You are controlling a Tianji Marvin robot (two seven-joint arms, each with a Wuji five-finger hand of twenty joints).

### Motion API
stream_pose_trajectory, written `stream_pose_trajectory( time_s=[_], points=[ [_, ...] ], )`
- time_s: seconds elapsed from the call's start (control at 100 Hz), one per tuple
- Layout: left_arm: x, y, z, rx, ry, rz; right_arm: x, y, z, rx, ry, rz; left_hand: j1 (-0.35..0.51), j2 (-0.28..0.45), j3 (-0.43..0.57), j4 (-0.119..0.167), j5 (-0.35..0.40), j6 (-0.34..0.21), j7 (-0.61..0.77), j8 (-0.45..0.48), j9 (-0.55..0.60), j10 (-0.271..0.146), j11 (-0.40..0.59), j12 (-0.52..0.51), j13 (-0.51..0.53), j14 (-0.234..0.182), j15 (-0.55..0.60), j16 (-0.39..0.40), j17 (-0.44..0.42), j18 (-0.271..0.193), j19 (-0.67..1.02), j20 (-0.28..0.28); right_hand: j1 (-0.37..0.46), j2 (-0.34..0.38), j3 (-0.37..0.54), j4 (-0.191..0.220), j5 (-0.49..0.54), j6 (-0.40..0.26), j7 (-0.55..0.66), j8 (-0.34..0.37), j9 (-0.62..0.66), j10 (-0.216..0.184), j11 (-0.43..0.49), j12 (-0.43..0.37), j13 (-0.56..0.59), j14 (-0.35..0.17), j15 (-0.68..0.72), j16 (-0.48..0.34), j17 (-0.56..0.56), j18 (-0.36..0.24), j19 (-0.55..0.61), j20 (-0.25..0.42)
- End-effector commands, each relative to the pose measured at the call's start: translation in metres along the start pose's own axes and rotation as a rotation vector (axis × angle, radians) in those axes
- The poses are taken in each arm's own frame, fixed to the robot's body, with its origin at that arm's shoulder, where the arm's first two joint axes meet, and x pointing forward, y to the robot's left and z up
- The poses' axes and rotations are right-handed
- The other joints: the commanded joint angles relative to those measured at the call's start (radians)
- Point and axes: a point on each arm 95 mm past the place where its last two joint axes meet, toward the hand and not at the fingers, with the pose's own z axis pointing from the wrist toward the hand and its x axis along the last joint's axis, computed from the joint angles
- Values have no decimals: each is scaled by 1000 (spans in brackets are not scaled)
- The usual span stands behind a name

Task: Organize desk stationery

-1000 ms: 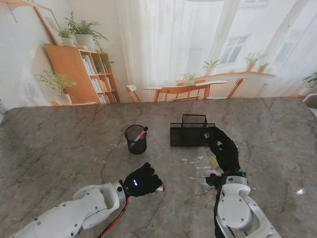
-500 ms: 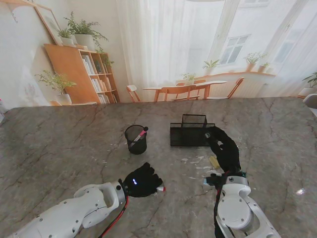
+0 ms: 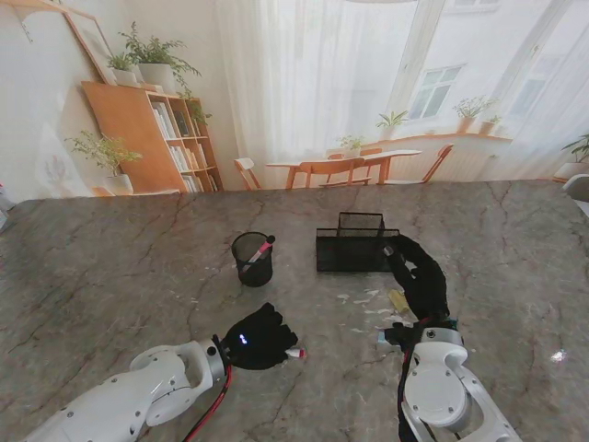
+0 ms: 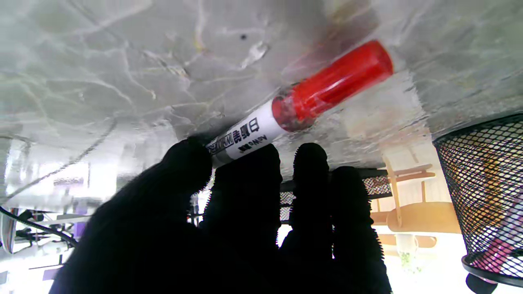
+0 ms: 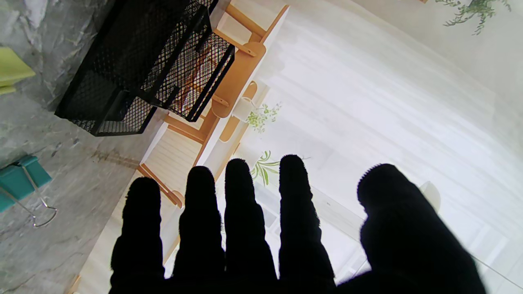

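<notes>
**Left robot hand on the red-capped marker, right robot hand spread by the mesh organizer**

The marker (image 4: 302, 106) has a white body with printed text and a red cap. It lies on the marble tabletop (image 3: 110, 267) under the fingertips (image 4: 192, 163) of the left robot hand (image 3: 258, 338). The thumb and the next finger press on the white body from two sides, so this robot hand is closed on the marker, while the red cap sticks out past the fingers. In the stand view only the small cap end shows at the right side of the black glove.

Farther from this robot hand stands the round mesh pen cup (image 3: 252, 259), with a pink pen (image 3: 260, 250) leaning inside it.

The right robot hand (image 3: 419, 276) holds nothing; its fingers (image 5: 241, 204) are straight and apart. Its fingertips reach near the right end of the black mesh desk organizer (image 3: 352, 247); I cannot tell if they touch it. Just beside this robot hand lie a yellow-green note (image 5: 12, 69) and a teal binder clip (image 5: 22, 179).
</notes>
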Motion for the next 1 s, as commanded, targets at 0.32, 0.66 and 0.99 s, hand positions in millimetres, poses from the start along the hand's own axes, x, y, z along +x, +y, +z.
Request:
stream_pose_trajectory(
  time_s=[0.32,0.66,0.99],
  points=[
    [-1,-7,-11,71,-30,6,1,-2,-1,10,-1,10,50,-48,75,123,0,-28,187,78,-26,-139,-11,14,-33,-15,-18,11,-19,-40,-21,44,5,15,-27,21,13,-2,11,12,14,0,13,14,15,-2,5,12,1,12,21,1],
    [-5,-34,-17,222,-108,-13,0,-2,-1,10,-1,8,60,-45,62,114,-5,-30,187,68,-32,-140,-11,11,-38,-19,-23,12,-20,-46,-29,46,6,16,-27,21,12,-3,12,13,14,1,13,14,15,-2,5,12,1,13,22,1],
    [-13,-65,-11,464,-280,-232,-1,-2,-1,8,1,2,77,-37,34,98,-12,-32,184,61,-41,-140,-12,13,-47,-25,-25,15,-33,-53,-40,55,6,15,-27,21,13,-2,13,15,15,1,13,14,15,-1,5,12,1,13,22,0]
  ],
)
